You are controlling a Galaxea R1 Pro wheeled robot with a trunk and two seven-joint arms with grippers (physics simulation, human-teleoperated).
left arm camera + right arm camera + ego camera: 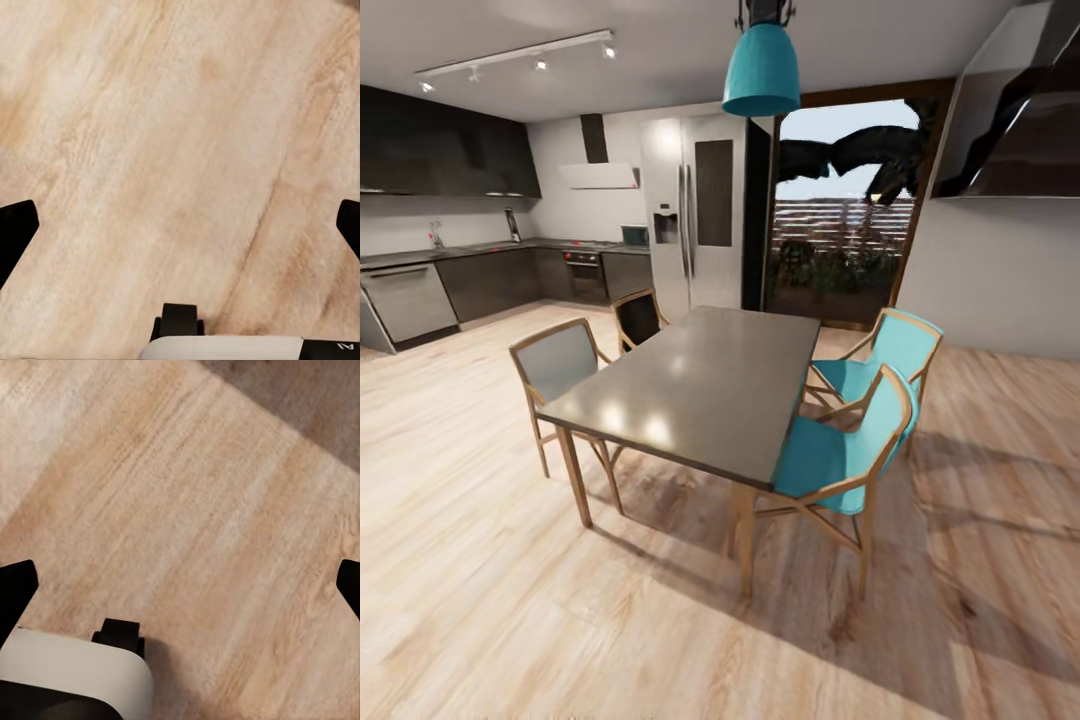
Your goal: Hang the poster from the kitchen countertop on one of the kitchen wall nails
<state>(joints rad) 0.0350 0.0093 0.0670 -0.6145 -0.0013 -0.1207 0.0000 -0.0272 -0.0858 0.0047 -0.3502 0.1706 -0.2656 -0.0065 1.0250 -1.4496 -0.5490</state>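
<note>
Centrally, grey dining table (pixel 700 390) on wooden floor (pixel 480 600).

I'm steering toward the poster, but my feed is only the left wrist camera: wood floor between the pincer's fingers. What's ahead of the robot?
Observer: A grey dining table with four chairs stands straight ahead.
Operator: Where's the kitchen countertop?
Observer: The kitchen countertop runs along the walls at the far left of the head view, beyond the table.
Operator: Is the right pincer carrying anything?
Observer: No. The right pincer is open, with only wood floor between its fingers.
</note>
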